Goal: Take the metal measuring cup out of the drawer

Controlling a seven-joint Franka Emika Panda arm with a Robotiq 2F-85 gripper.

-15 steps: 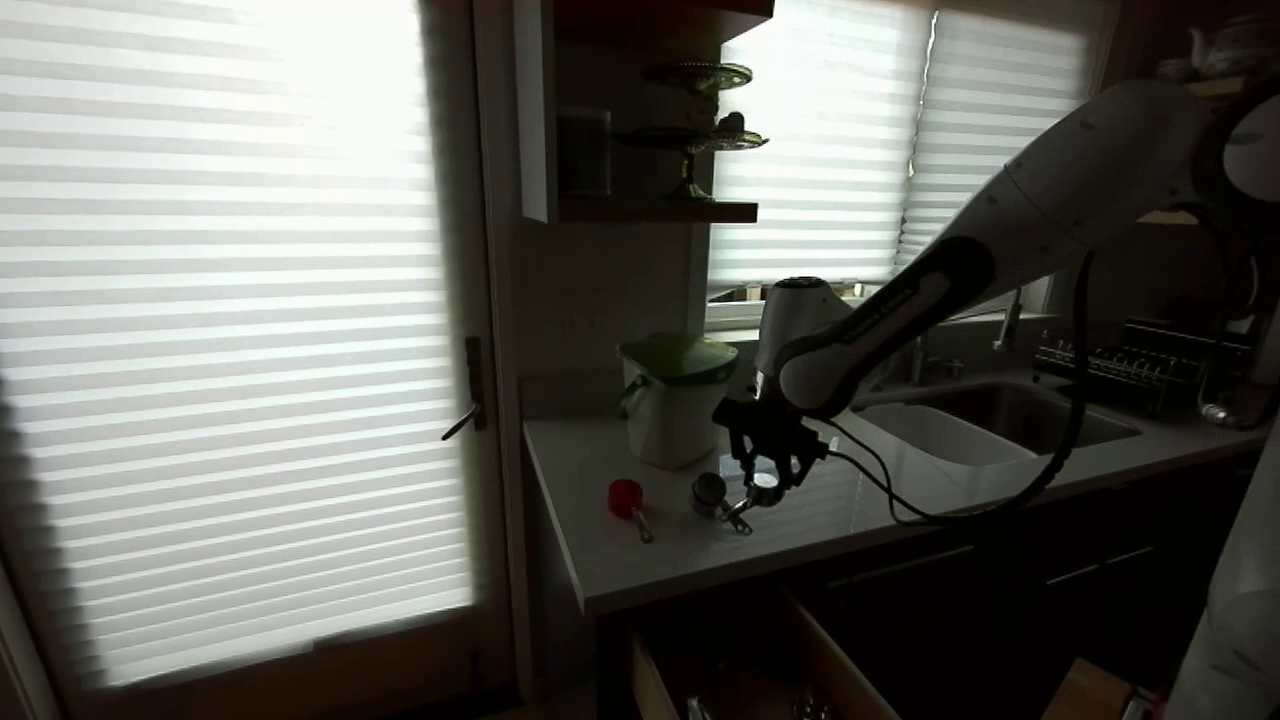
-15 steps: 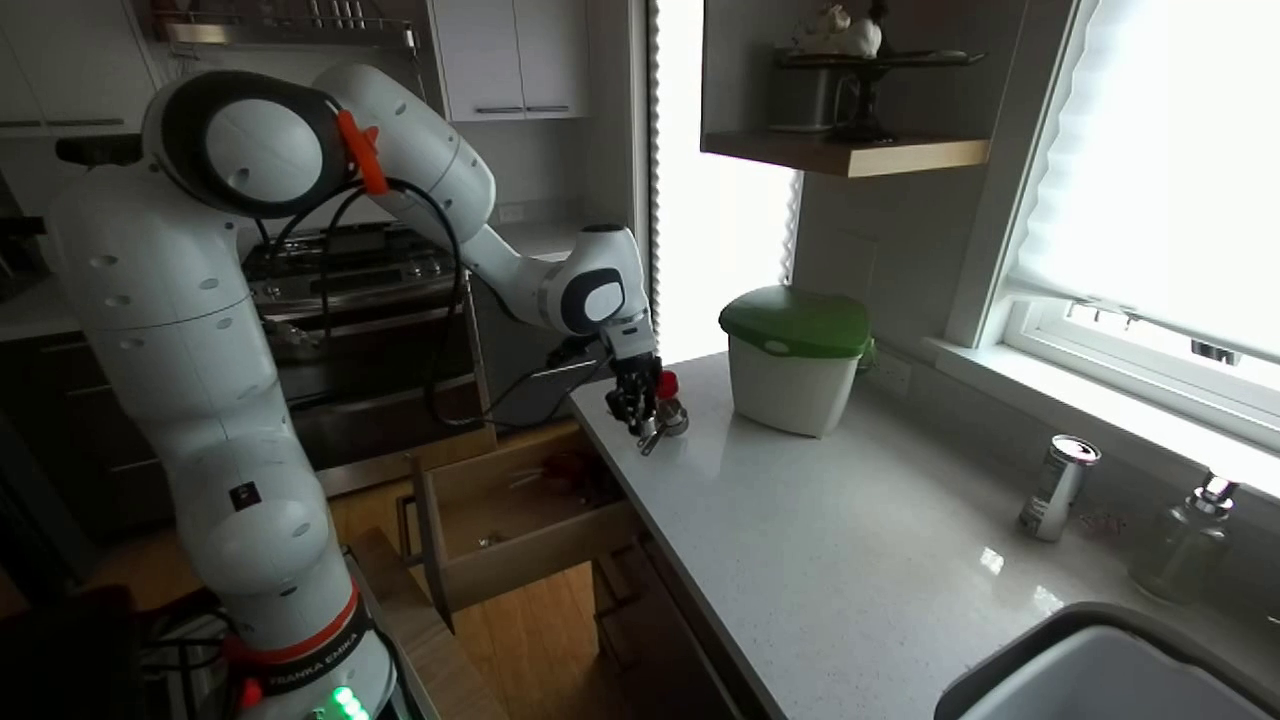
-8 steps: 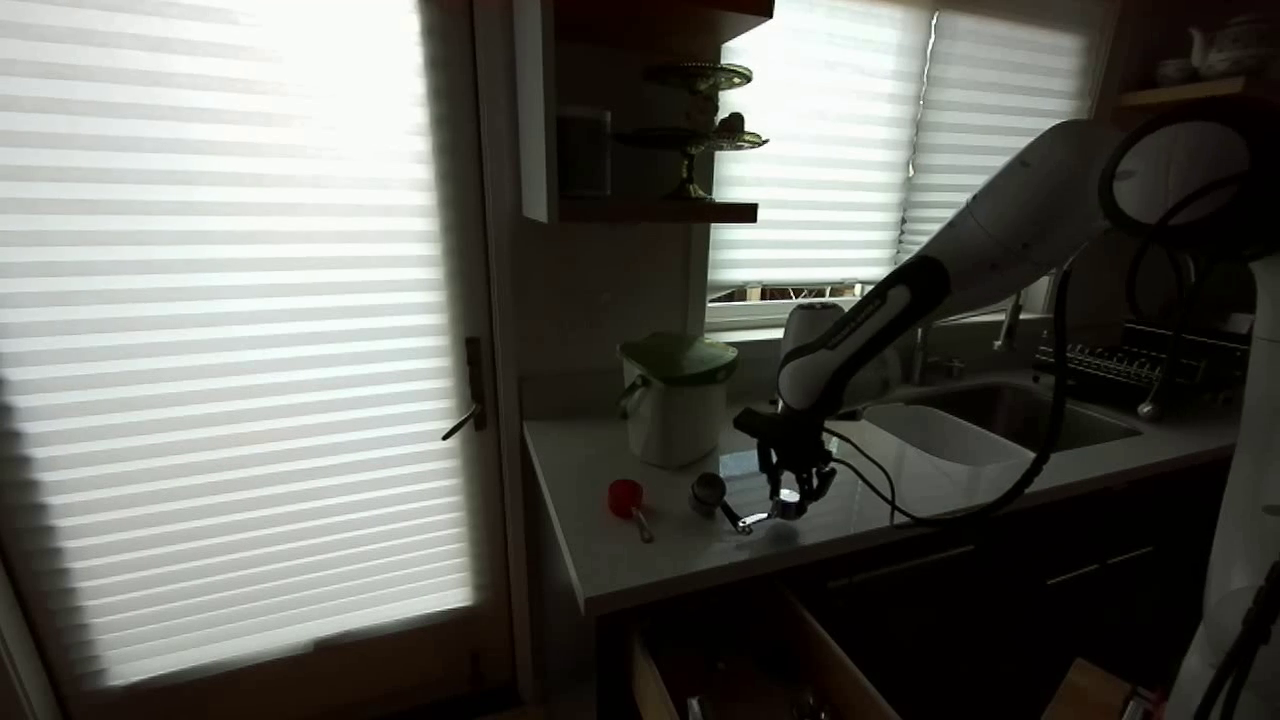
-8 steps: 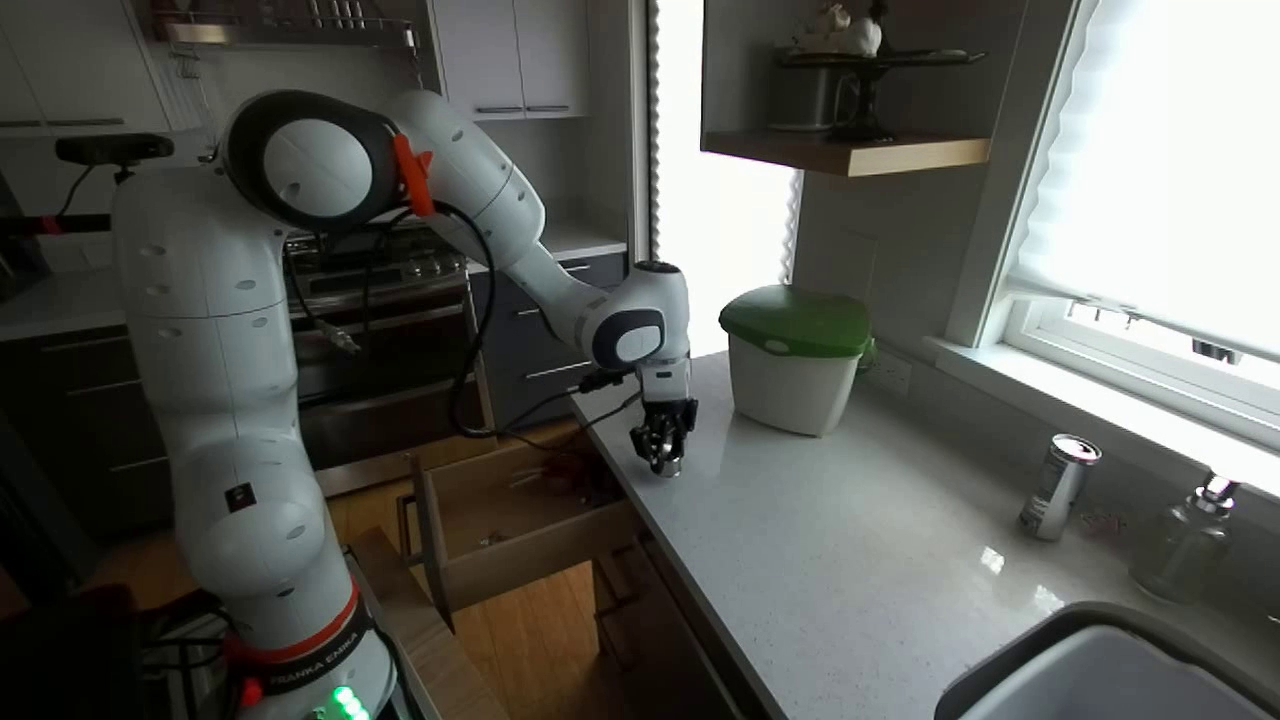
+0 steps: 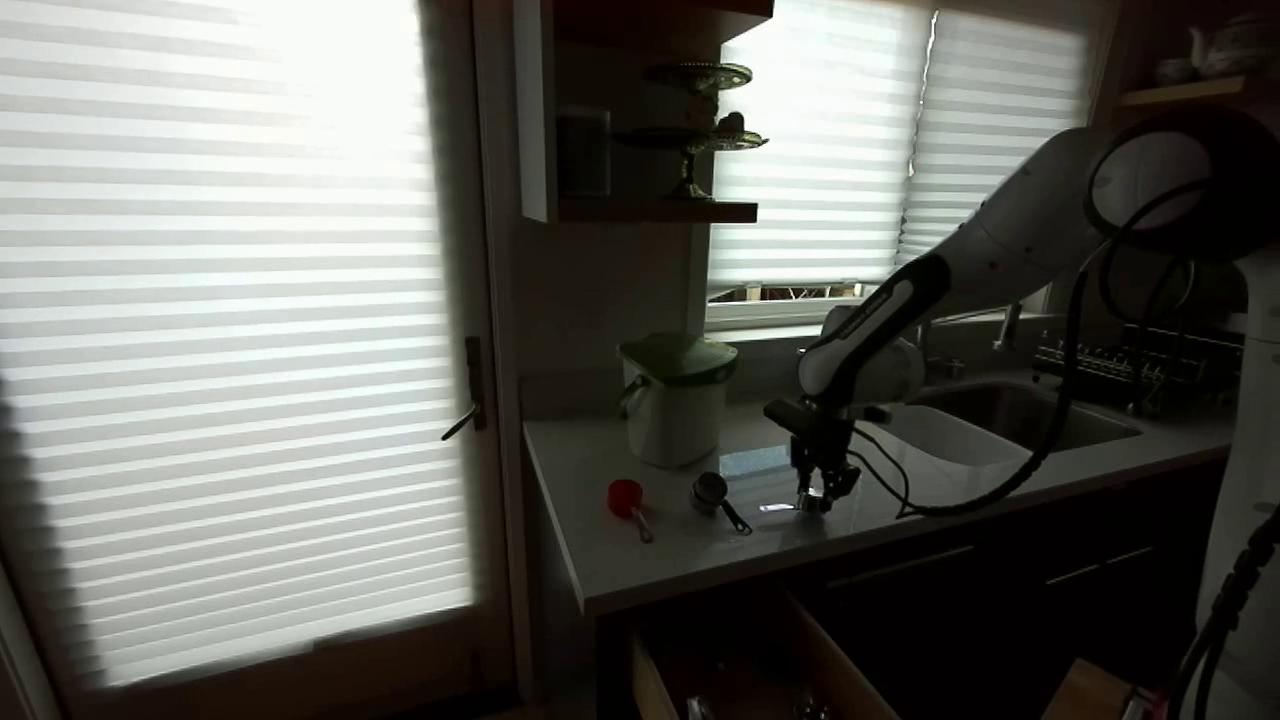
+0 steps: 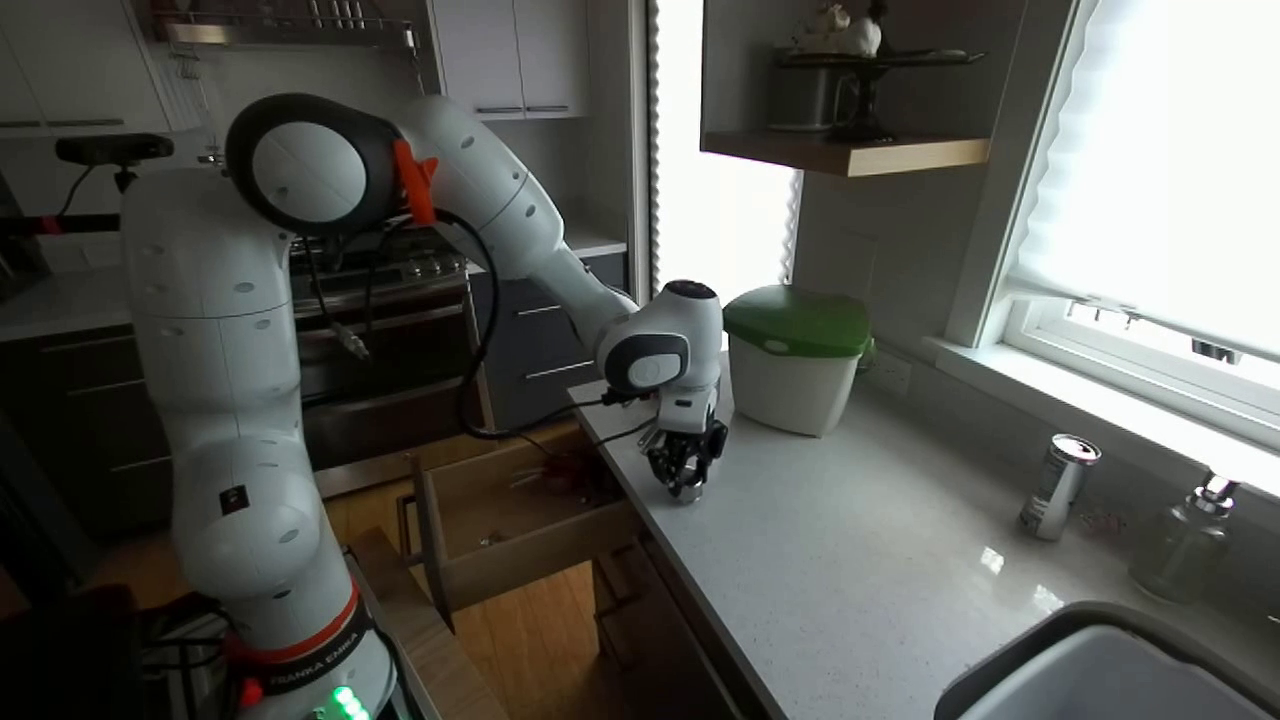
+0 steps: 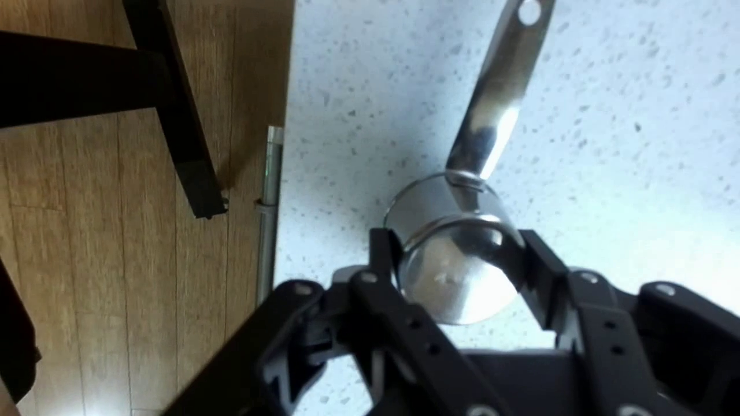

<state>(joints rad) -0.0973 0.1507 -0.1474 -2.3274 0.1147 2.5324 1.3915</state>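
Smooth, shiny metal meas. cup (image 7: 457,280), glossy c'top (image 6: 850,530), matt wood drawer (image 6: 540,552) & smooth plastic-look bin (image 6: 790,382)

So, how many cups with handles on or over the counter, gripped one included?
3: metal cup in the gripper, red cup, and grey cup between them in an exterior view. Nested ones may be hidden.

Bright pleated blinds (image 5: 230,300), grey wall (image 6: 915,255), wooden shelf (image 6: 915,155), pale speckled counter (image 6: 870,570), plank floor (image 7: 92,242).

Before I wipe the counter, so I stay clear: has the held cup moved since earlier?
Yes: in an exterior view, the held cup moved away from the red scoop, toward the sink.
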